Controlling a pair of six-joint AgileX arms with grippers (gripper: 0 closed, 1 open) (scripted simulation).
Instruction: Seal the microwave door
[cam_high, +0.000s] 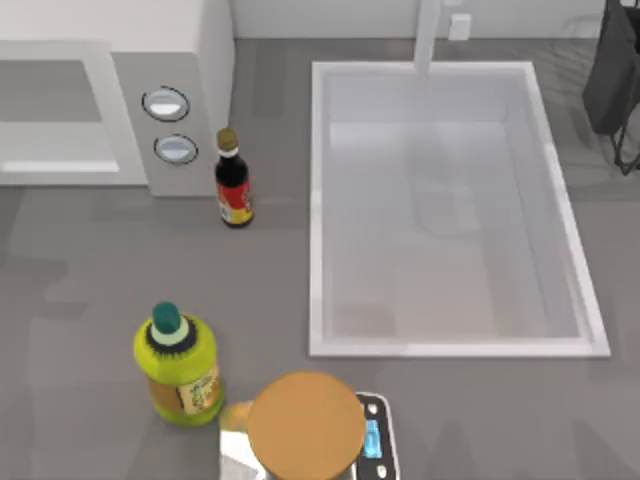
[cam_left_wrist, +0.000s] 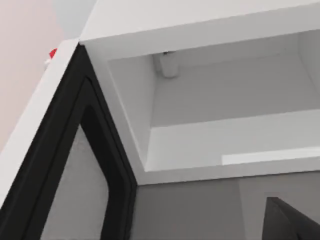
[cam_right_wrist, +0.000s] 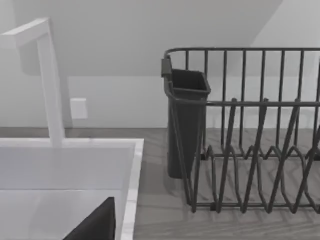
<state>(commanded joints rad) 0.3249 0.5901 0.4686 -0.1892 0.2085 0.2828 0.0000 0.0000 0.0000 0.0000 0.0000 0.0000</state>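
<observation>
Microwave (cam_high: 110, 100) is sitting at the top view's 10 o'clock corner, its grey cavity facing 6 o'clock and its two-dial panel (cam_high: 170, 128) lying on the right side. Microwave door (cam_left_wrist: 60, 165) is standing swung out from the cavity's edge in the left wrist view, black-rimmed, its long axis running upright. Bare table (cam_high: 60, 300) is lying open in front of the oven. Soy sauce bottle (cam_high: 233, 180) is standing just beside the dial panel. Sink basin (cam_high: 450, 210) is occupying the centre-right, with a dish rack (cam_right_wrist: 250, 135) beyond its edge. Green bottle (cam_high: 178, 365) and kitchen scale (cam_high: 375, 435) are sitting near 6 o'clock. Whether either gripper's fingers are spread or closed, I cannot tell.
</observation>
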